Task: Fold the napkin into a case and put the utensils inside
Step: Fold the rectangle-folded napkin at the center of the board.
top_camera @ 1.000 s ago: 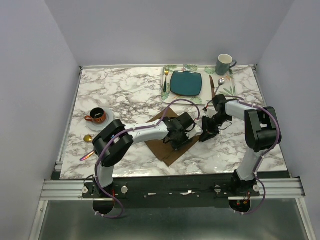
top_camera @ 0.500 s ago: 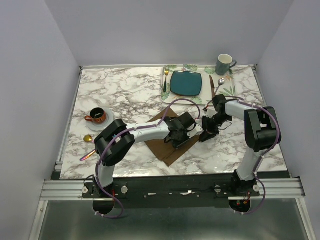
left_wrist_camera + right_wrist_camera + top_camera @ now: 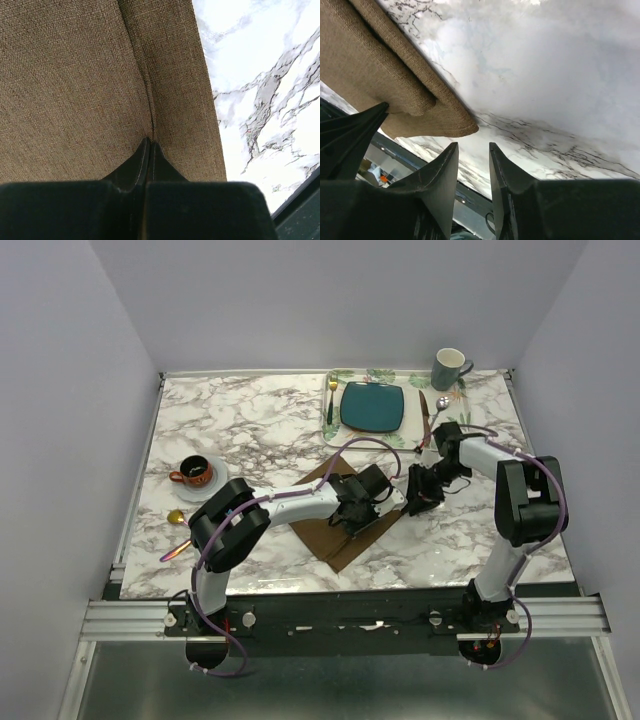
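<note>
On the marble table (image 3: 250, 420), the napkin (image 3: 335, 545) lies part-folded at the centre, between both arms. The left gripper (image 3: 362, 504) sits over it, while the right gripper (image 3: 412, 502) stands just off its right corner.

The left wrist view shows what the overhead hides. There the left gripper (image 3: 150, 143) is pressed shut, pinching a ridge of cloth that runs straight away from its tips.

The right gripper (image 3: 472, 146) is partly open and holds nothing, and the folded corner lies just to its left.

Most of the utensils (image 3: 175, 517) wait at the back of the table, beside the plate.
</note>
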Controlling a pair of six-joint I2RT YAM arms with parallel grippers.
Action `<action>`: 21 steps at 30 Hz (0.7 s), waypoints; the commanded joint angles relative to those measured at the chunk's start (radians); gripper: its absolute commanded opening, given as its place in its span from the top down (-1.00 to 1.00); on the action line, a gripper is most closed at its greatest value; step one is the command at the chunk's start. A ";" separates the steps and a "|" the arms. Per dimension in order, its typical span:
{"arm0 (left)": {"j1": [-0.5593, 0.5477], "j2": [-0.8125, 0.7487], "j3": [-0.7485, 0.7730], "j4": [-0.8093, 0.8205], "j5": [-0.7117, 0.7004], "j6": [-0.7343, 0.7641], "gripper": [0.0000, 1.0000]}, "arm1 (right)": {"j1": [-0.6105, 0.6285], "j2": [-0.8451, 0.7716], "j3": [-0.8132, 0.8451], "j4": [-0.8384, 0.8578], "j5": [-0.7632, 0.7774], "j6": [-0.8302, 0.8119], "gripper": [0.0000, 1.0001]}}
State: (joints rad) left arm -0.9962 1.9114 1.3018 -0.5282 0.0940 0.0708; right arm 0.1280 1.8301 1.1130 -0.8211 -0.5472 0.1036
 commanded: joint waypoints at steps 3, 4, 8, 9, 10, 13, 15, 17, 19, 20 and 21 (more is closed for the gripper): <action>-0.005 -0.017 0.027 0.000 -0.001 0.004 1.00 | -0.004 0.052 0.025 0.034 0.007 0.011 0.24; -0.005 -0.017 0.030 -0.001 0.003 0.004 1.00 | -0.004 0.067 0.025 0.039 0.006 0.013 0.25; -0.005 -0.014 0.043 -0.006 0.010 -0.002 1.00 | -0.005 0.086 0.016 0.057 -0.022 0.030 0.35; -0.005 -0.014 0.051 -0.007 0.015 -0.003 1.00 | -0.002 0.087 0.011 0.062 -0.022 0.036 0.35; -0.005 -0.015 0.053 -0.009 0.022 -0.005 1.00 | -0.002 0.089 0.011 0.065 -0.020 0.036 0.35; -0.005 -0.021 0.063 -0.012 0.029 -0.011 1.00 | -0.002 0.097 0.007 0.071 -0.011 0.041 0.44; -0.005 -0.020 0.076 -0.013 0.039 -0.017 1.00 | -0.002 0.101 0.002 0.073 -0.011 0.045 0.66; -0.005 -0.022 0.083 -0.019 0.052 -0.020 1.00 | -0.002 0.104 -0.005 0.076 -0.014 0.047 0.81; -0.005 -0.020 0.093 -0.023 0.059 -0.026 1.00 | -0.002 0.103 -0.008 0.074 -0.010 0.048 0.90; -0.005 -0.020 0.094 -0.021 0.062 -0.029 1.00 | -0.002 0.101 -0.008 0.077 -0.007 0.047 0.95; -0.007 -0.020 0.096 -0.023 0.075 -0.032 1.00 | -0.002 0.101 -0.010 0.076 -0.007 0.048 0.96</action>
State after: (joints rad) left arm -0.9962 1.9114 1.3651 -0.5476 0.1150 0.0578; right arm 0.1234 1.9068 1.1221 -0.7845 -0.5758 0.1501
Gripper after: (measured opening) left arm 0.009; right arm 0.054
